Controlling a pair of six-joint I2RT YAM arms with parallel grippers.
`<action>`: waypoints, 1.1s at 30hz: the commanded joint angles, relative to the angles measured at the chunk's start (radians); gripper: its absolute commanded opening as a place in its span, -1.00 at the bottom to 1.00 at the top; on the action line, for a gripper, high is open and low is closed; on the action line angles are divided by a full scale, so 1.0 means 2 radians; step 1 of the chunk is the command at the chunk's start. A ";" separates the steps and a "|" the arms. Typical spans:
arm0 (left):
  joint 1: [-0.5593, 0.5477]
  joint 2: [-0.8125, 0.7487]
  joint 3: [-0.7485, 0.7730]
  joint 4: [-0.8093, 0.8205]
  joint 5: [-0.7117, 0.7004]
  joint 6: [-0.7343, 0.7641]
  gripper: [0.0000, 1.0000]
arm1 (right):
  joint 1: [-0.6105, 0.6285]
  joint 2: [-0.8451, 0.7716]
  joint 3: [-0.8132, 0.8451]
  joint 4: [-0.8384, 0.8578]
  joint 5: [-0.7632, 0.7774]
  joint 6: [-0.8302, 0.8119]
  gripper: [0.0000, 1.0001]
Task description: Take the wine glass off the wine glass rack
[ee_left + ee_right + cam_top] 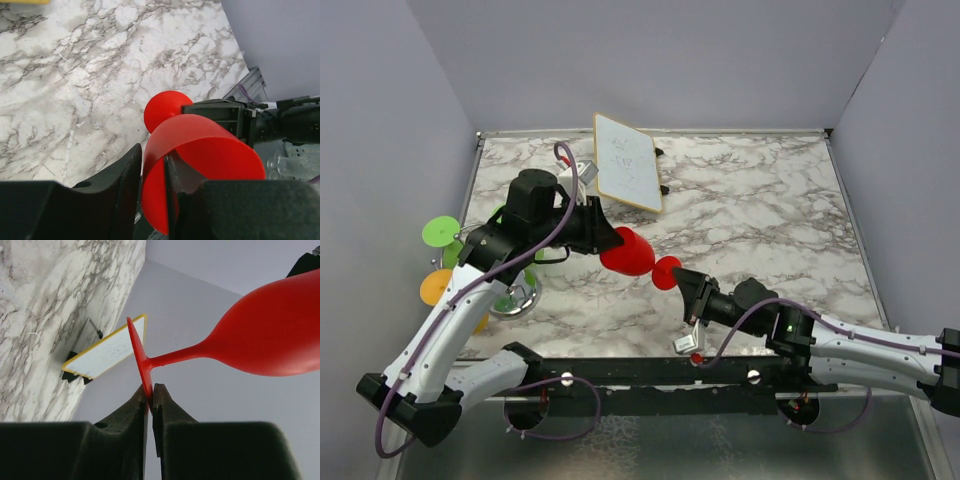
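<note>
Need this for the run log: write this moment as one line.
glass: red, off rack, sideways in air | left pincer: shut on its rim | right pincer: shut on its foot

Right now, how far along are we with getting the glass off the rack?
Done: the red wine glass is clear of the rack, held above the table. In hand: left gripper clamps its bowl rim, right gripper pinches its foot. Left: probably setting it down.
</note>
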 commanded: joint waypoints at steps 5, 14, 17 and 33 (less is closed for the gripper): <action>-0.004 0.019 0.048 -0.041 -0.060 0.017 -0.82 | 0.004 0.025 -0.008 0.057 -0.012 0.044 -0.54; -0.004 0.070 0.137 -0.075 -0.153 0.044 -1.00 | -0.004 0.085 -0.008 0.157 0.021 0.243 0.64; -0.005 0.091 0.173 -0.080 -0.206 0.049 -1.00 | -0.028 0.100 -0.033 0.229 0.014 0.314 0.77; -0.070 0.220 0.189 -0.020 -0.311 0.012 -1.00 | -0.302 0.140 0.048 0.315 0.217 0.858 0.99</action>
